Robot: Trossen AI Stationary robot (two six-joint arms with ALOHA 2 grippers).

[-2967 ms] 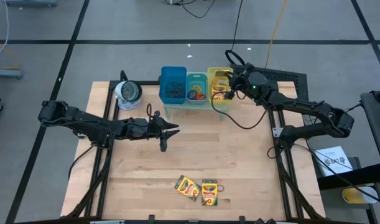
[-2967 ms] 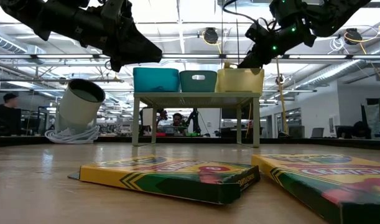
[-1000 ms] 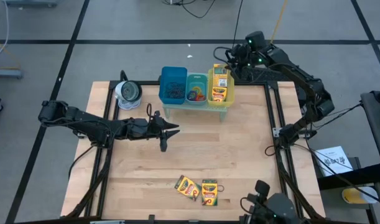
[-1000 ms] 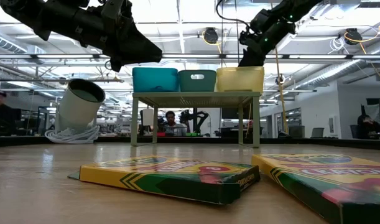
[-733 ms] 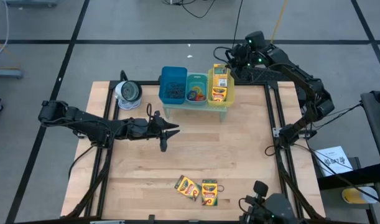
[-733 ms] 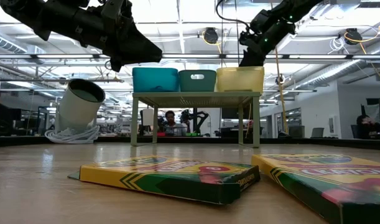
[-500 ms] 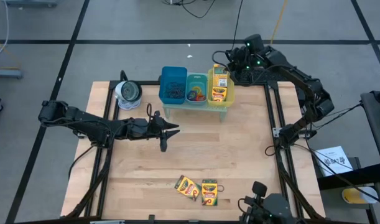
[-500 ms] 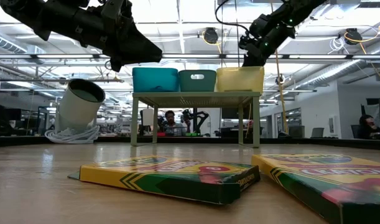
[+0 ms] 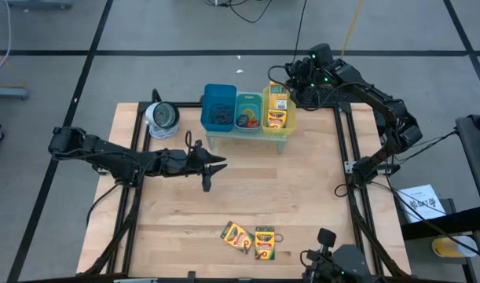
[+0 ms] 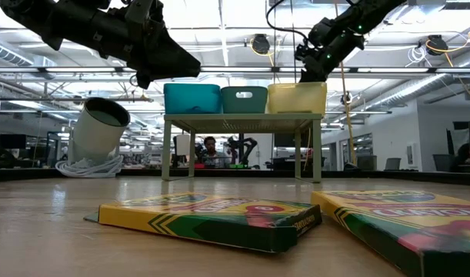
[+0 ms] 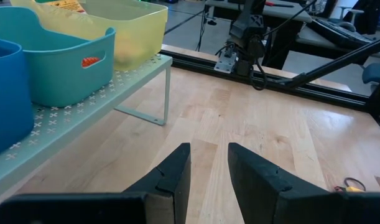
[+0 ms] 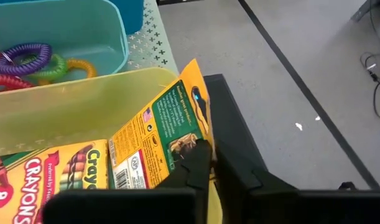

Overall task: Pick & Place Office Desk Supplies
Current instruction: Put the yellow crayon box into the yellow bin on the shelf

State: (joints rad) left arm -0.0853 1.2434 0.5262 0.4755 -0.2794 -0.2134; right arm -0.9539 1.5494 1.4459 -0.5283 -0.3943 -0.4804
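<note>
Two yellow-and-green crayon boxes (image 9: pixel 236 236) (image 9: pixel 265 243) lie flat on the table near its front edge. Two more sit in the yellow bin (image 9: pixel 287 130): one lies flat (image 12: pixel 46 174), the other (image 12: pixel 171 124) leans against the bin's far wall, its top end above the rim. My right gripper (image 12: pixel 208 149) hovers shut just beyond that wall, at the leaning box's edge. Coloured ring bands (image 12: pixel 28 59) lie in the teal bin (image 9: pixel 248 101). My left gripper (image 11: pixel 208 152) hangs open and empty over the table's left middle (image 9: pixel 212 165). My right gripper's shut fingertips (image 12: pixel 199 152) stand right at the upper edge of the leaning crayon box (image 12: pixel 191 143), slanting down from the table's far right side. I cannot tell whether they touch it. The box rests in the bin against the wall.
The three bins, the blue one (image 9: pixel 218 108) leftmost, stand on a pale green rack (image 10: pixel 242 119) at the table's far edge. A silvery-white roll (image 9: pixel 162 116) lies left of the rack. Bare wood lies between the rack and the two flat boxes.
</note>
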